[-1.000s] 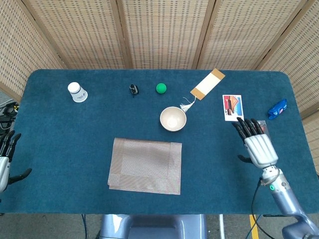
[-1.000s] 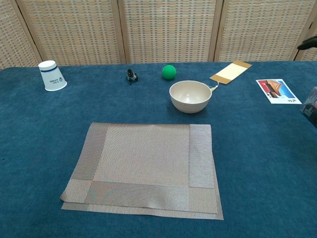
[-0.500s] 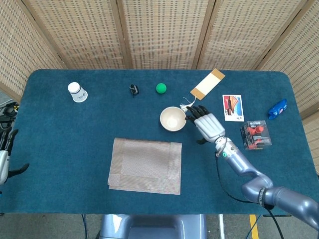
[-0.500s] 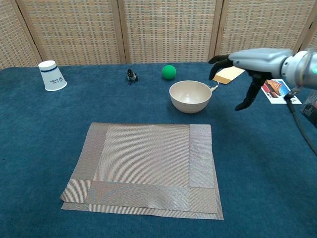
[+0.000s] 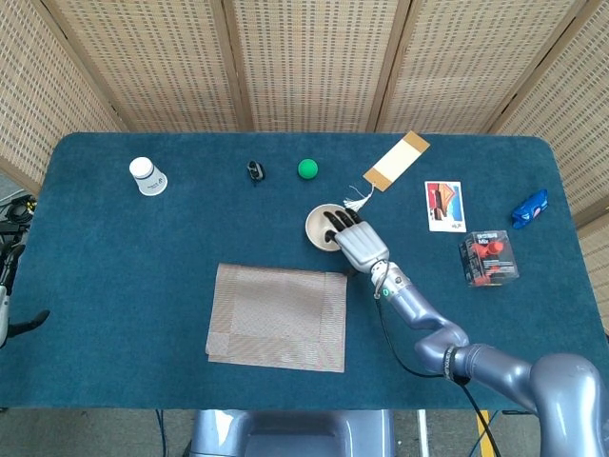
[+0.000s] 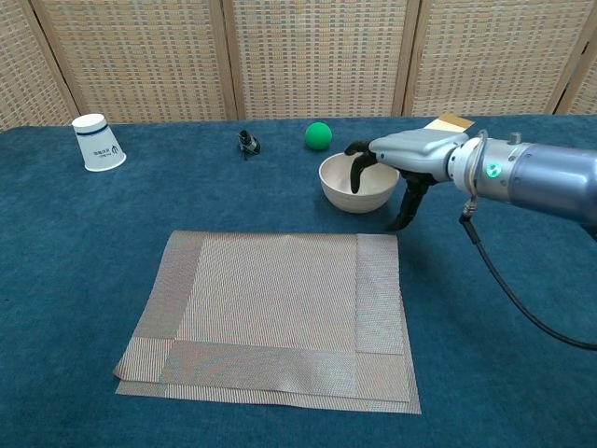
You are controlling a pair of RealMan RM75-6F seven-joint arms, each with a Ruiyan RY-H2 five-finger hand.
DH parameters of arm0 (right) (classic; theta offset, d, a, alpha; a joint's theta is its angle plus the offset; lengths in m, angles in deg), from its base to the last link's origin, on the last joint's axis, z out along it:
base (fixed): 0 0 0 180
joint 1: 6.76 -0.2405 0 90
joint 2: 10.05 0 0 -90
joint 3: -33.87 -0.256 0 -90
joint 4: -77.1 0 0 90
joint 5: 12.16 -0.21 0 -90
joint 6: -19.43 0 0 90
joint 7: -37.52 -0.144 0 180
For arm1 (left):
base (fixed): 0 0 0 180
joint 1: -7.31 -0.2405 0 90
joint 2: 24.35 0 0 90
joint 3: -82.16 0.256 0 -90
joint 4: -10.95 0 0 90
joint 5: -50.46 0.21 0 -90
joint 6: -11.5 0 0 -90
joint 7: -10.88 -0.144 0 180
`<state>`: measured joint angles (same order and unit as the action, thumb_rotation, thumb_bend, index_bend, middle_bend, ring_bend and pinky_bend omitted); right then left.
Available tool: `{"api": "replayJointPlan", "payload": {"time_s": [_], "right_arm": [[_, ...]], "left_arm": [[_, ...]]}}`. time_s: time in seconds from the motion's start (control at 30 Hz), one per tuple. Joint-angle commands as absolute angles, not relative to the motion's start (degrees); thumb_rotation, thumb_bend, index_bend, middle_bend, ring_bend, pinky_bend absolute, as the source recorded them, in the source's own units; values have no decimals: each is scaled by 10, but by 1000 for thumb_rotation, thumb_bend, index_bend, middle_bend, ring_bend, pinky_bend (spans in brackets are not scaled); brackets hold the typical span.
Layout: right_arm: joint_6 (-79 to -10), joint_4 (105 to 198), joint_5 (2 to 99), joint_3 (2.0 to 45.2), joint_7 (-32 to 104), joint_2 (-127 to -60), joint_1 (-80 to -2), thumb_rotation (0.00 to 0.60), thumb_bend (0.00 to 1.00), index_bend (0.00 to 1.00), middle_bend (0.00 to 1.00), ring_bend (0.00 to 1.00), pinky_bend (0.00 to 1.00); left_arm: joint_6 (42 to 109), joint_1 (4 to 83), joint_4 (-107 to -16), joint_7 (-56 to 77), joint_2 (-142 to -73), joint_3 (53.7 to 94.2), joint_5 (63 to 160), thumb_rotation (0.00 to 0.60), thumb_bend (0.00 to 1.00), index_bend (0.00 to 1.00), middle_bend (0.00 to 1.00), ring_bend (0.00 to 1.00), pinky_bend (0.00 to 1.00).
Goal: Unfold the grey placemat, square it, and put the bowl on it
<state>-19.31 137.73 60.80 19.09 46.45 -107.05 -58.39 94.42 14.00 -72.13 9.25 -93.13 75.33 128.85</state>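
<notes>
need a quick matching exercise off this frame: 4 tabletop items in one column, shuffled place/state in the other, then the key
Things:
1. cream round bowl
2. grey woven placemat
3. white paper cup
4. green ball

Places or states:
A. upside down near the table's far left corner
B. fingers of the right hand dipping over its rim
C. lying folded, a lower layer showing along its near edge
D. behind the bowl, beside a small black clip

Pairs: 1-B, 2-C, 3-A, 4-D
</notes>
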Motion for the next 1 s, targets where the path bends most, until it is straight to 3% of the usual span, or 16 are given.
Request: {"api": "replayJointPlan", "payload": {"time_s": [0.03,0.33,0.73,1.0], "right_arm": [[-196,1352,607,193,462,-1092,-593,600,438,427,0,0,0],[-224,1270,615,191,435,-1143,-610,600,612,680,0,0,0],[-287,1293,662,209,378,-1111,-596,600,628,702,0,0,0],[-384,1419,725,259,362,-985,-526,600,629,704,0,0,0]], "left_arm": [[946,139,-721,96,-930,753,1289,600,0,0,0,0,0],[946,139,-719,100,-930,752,1286,600,0,0,0,0,0],[939,142,-717,99,-932,754,1286,600,0,0,0,0,0],[940,142,-723,101,-931,757,1293,600,0,0,0,0,0]]}}
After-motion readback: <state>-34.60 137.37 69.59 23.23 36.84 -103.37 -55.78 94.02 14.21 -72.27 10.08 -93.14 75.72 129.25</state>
